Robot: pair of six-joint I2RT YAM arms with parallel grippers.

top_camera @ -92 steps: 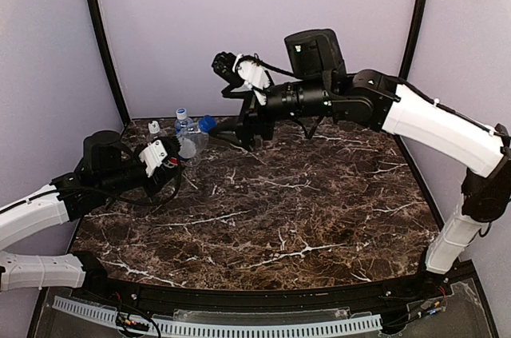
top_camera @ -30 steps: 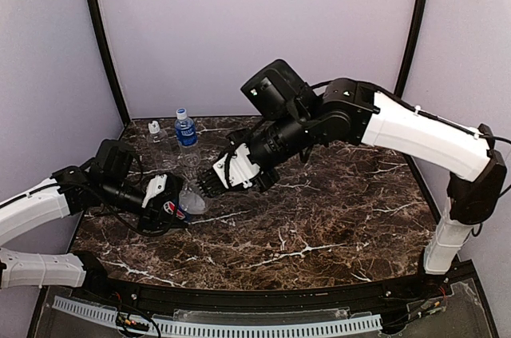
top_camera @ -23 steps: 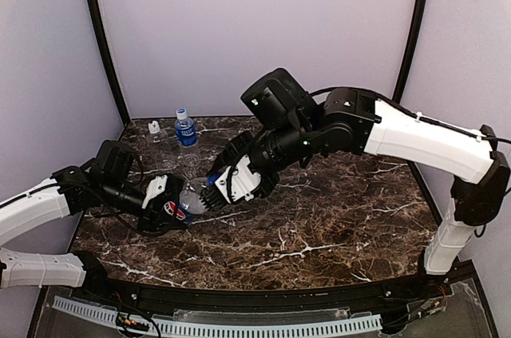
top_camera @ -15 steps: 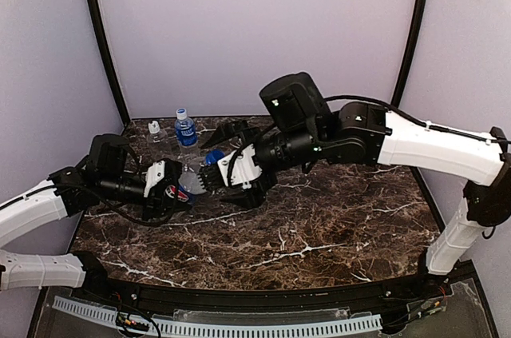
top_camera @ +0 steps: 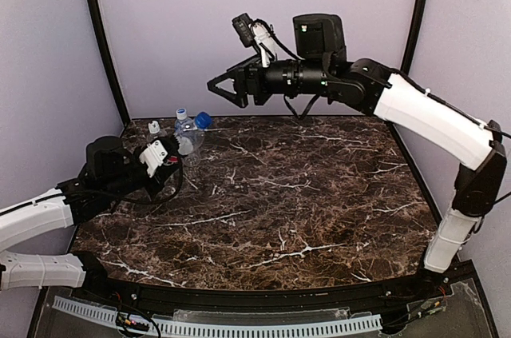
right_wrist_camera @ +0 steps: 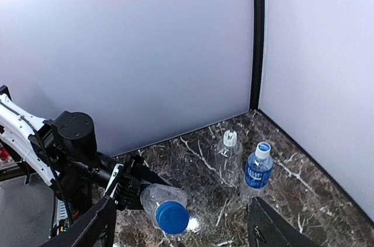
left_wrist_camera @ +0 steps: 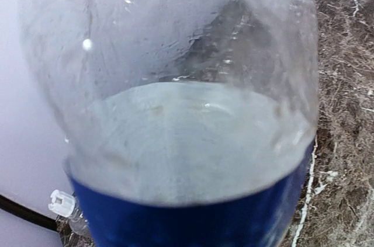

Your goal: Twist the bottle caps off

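Observation:
My left gripper [top_camera: 166,161] is shut on the Pepsi bottle [top_camera: 188,141] and holds it tilted above the table, its blue cap [top_camera: 203,120] on and pointing up and right. In the left wrist view the bottle [left_wrist_camera: 175,83] fills the frame and hides the fingers. My right gripper [top_camera: 224,87] hangs high above the back of the table, open and empty, well clear of the cap. From the right wrist I see the held bottle's cap [right_wrist_camera: 172,216], the unlabelled bottle [right_wrist_camera: 227,160] with its white cap [right_wrist_camera: 230,138], and the blue-label bottle [right_wrist_camera: 256,174] with its cap [right_wrist_camera: 263,149].
The two standing bottles are in the back left corner by the walls, the unlabelled one [top_camera: 153,128] left of the blue-label one [top_camera: 181,117]. The dark marble table [top_camera: 319,202] stretches right and forward. A black post [right_wrist_camera: 257,37] marks the corner.
My right gripper has left the held bottle's cap, opened, and risen up and back. My left arm has swung the bottle up toward the back left.

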